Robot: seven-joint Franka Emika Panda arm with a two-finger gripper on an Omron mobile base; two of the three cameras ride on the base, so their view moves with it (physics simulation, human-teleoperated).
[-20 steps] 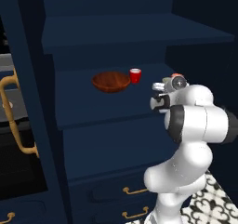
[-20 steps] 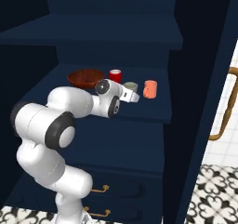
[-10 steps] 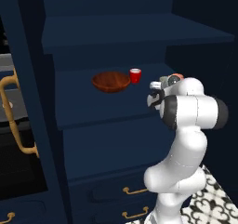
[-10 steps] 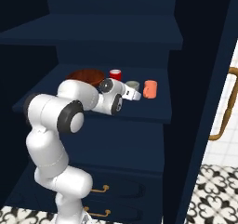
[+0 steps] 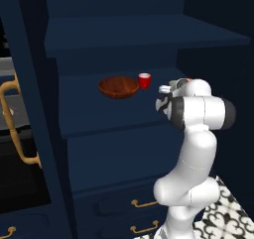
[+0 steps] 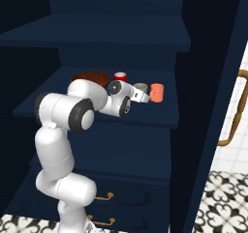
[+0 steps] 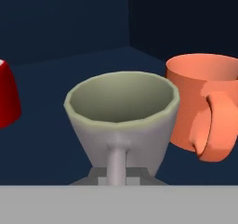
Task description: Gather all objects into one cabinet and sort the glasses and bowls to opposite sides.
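Nearing completion, a grey cup (image 7: 122, 111) is being pinched by the gripper (image 6: 144, 97) over the cabinet (image 6: 116, 38) shelf beside the orange cup (image 6: 156, 92); bowl (image 5: 118, 87) and red cup (image 5: 144, 80) are sitting left.

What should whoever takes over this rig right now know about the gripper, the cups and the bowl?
Gripper: jaws shut, apparently on the handle of the grey cup; I cannot tell whether the cup is lifted or resting.
Things: all are on one shelf of the navy cabinet. The wooden bowl is on the left with the red cup close beside it. The orange cup is towards the right, next to the grey cup.
Done: everything is gathered in one cabinet.
Left: release the grey cup on the right, and probably move the red cup away from the bowl to join the other cups.
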